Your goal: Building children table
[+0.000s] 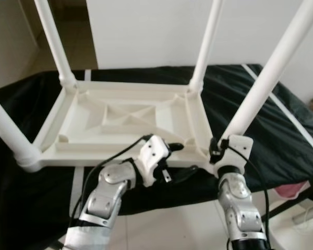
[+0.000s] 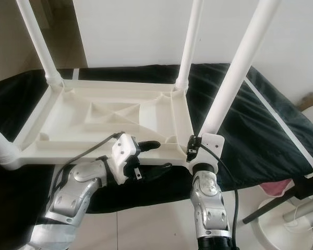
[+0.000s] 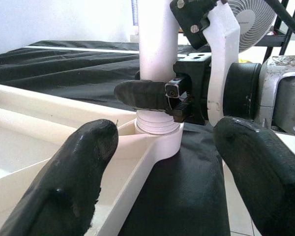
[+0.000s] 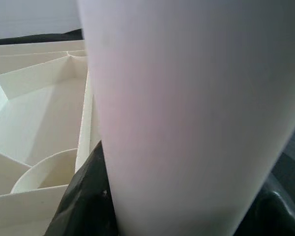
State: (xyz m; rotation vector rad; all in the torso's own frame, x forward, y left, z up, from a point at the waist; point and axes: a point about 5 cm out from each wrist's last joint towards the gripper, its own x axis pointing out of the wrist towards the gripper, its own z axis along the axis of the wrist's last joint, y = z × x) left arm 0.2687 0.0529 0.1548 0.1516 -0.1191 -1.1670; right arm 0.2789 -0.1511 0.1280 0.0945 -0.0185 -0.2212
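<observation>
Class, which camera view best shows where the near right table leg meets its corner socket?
The left wrist view: the leg enters the socket, with the right gripper shut on it just above. The eye views show that joint small, behind the right gripper. The right wrist view shows the leg blurred and close. The left gripper is open.

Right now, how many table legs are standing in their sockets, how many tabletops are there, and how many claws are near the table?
White table legs standing in sockets: 4 (far left, far right, near left, near right)
White tabletop, upside down: 1
Claws: 2 (left claw, right claw shut on the near right leg)
Total: 7
</observation>
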